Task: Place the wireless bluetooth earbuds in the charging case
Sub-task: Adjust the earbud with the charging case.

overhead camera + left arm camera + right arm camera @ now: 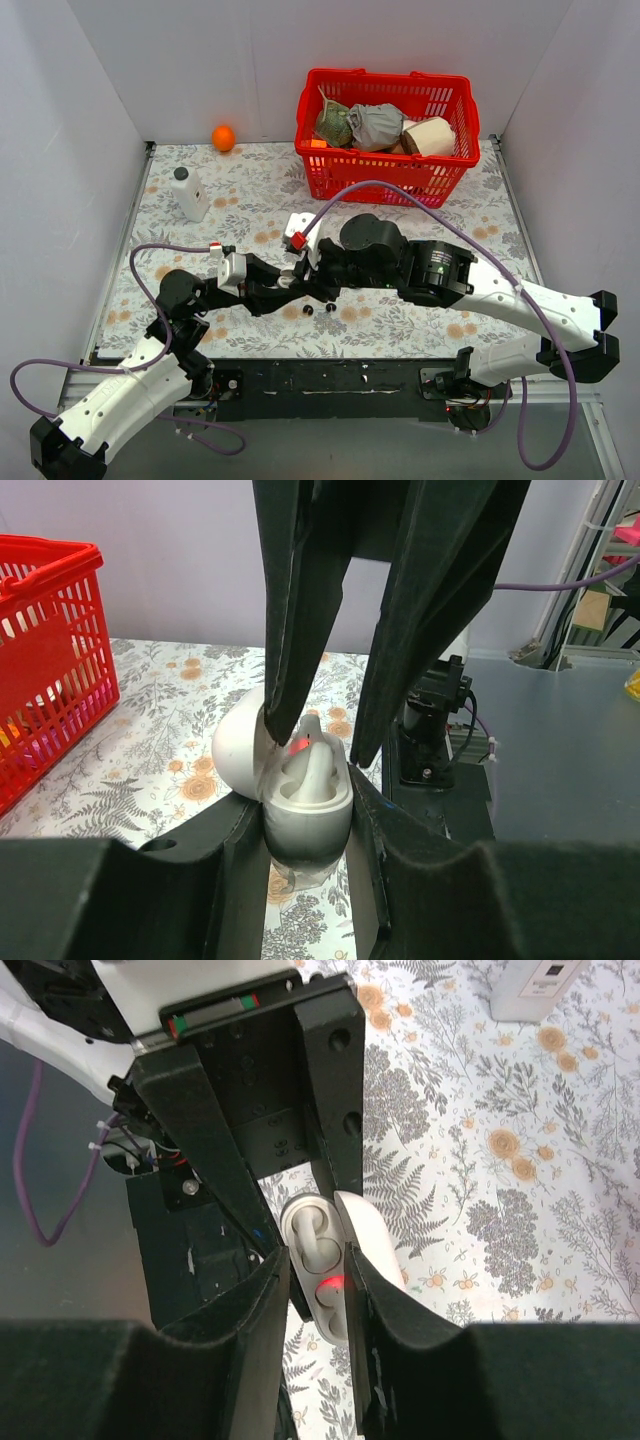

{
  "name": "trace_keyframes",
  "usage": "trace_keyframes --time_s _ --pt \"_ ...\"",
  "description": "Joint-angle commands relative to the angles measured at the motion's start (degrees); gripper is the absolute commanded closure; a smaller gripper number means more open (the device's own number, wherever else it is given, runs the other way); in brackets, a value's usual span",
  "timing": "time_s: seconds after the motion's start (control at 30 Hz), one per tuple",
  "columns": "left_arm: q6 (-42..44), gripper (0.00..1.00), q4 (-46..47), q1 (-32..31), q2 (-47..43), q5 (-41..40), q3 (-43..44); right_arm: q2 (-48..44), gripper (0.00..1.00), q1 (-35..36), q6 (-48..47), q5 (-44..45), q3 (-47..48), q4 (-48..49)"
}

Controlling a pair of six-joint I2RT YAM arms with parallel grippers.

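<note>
My left gripper (308, 825) is shut on the lower body of a white charging case (300, 830), holding it upright above the table with its lid (238, 748) open. A white stem-shaped bud (316, 765) stands in one well, and a red light glows beside it. My right gripper (315, 1280) is open just above the case (322, 1222), its fingers (290, 650) straddling the open top; the well between them holds the bud. Both grippers meet at the table's near middle (298, 280). Two tiny glossy black earbuds (306, 311) lie on the cloth just in front of them.
A red basket (385, 130) holding several items stands at the back right and also shows in the left wrist view (45, 660). An orange (223, 137) lies at the back left. A white bottle (190, 193) stands left of centre. White walls enclose the flowered cloth.
</note>
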Motion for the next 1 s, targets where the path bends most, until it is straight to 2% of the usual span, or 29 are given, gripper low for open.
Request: trace_keyframes --time_s 0.0,0.23,0.47,0.57,0.8,0.97 --pt "-0.53 1.0 0.99 -0.02 -0.76 1.71 0.84 0.57 0.63 -0.17 -1.03 3.84 -1.05 2.0" --pt "-0.54 1.0 0.99 -0.11 -0.76 1.71 0.93 0.14 0.67 -0.25 -0.95 3.84 -2.72 3.84" --pt "-0.8 1.0 1.43 -0.11 -0.76 1.71 0.23 -0.48 0.66 -0.25 0.37 3.4 -2.81 6.57" --pt "-0.89 1.0 1.78 -0.11 -0.76 1.89 0.05 -0.48 0.71 -0.25 0.9 3.66 -2.81 7.53" --pt "-0.8 1.0 1.34 -0.11 -1.38 1.89 -0.04 -0.3 0.97 -0.25 1.25 3.4 -3.16 8.06" --pt "-0.97 1.0 1.34 -0.11 -1.64 1.62 -0.21 -0.39 0.99 -0.25 1.34 3.22 -3.51 8.41"
